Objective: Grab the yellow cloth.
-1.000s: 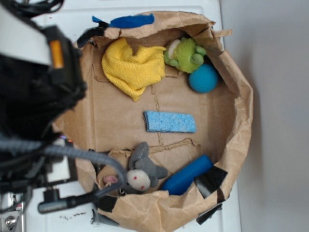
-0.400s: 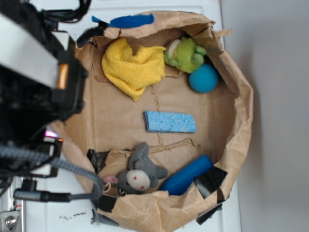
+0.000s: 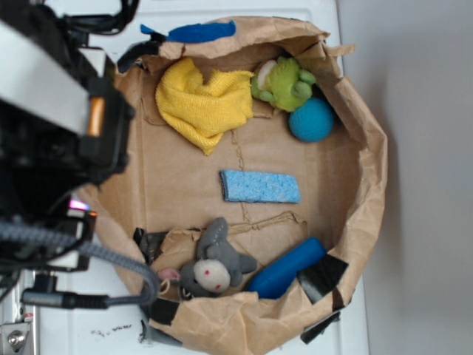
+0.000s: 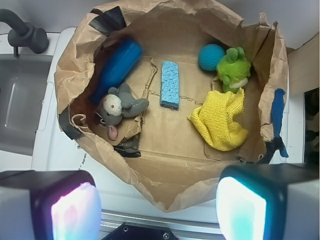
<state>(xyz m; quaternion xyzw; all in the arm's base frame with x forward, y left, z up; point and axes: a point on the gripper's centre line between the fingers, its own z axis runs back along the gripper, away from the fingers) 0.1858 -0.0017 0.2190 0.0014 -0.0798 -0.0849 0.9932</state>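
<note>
The bright yellow cloth [image 4: 220, 120] lies crumpled in folds below the released pincer [image 4: 159, 210].

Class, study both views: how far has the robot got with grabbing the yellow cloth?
Done: nothing visible yet; the yellow cloth lies crumpled in the paper-lined bin, beside the green frog. In hand: the gripper hangs open and empty, outside the bin's near rim. Left: move over the cloth, descend, close, lift.
</note>
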